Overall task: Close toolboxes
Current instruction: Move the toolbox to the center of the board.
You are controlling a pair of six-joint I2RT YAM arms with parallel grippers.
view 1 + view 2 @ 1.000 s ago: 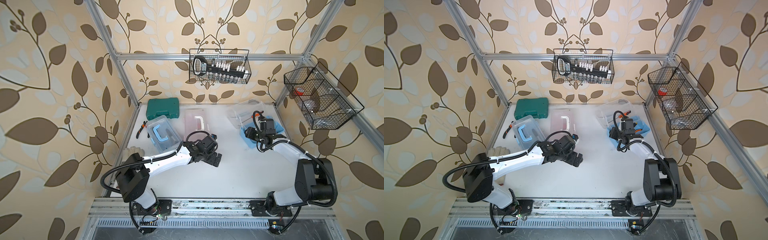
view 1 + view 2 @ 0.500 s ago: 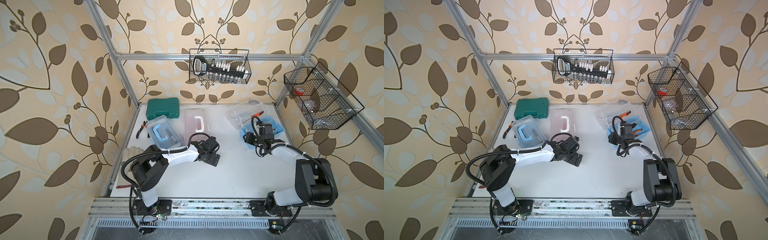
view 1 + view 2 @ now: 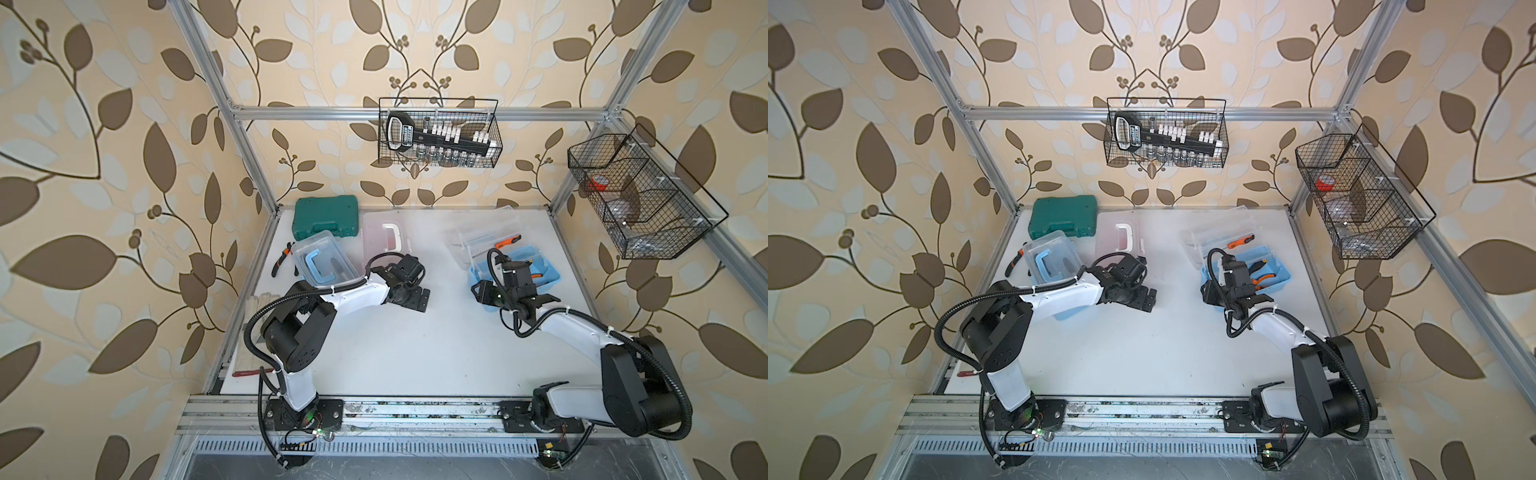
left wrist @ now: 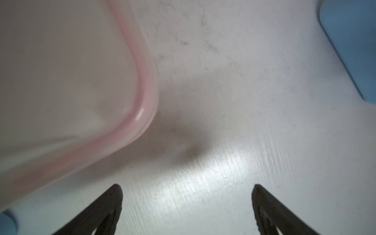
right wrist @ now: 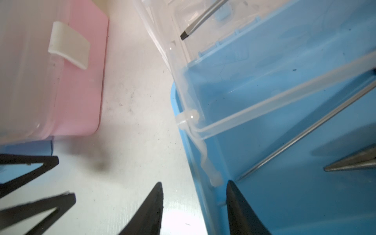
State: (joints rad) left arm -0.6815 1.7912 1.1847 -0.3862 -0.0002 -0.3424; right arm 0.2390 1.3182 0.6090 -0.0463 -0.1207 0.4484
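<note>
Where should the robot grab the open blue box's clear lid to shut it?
Grip the clear lid at its free edge, farthest from the blue box, coming from above: it lies open behind the box, so that edge probably swings easiest.

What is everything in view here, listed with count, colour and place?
closed toolbox: 1, light blue, table left
pink toolbox: 1, pink, back middle
open toolbox: 1, light blue, lid laid back, table right
hard case: 1, dark green, back left
screwdrivers: 2, one with orange handle on the open lid, one in open toolbox
pliers: 2, orange-black, one in open toolbox, one on table left
wire baskets: 2, black, back wall and right wall
gloves: count unclear, pale, left table edge
table: 1, white
left arm: white-black, jaws open over bare table beside pink toolbox
right arm: white-black, jaws open astride open toolbox's wall
</note>
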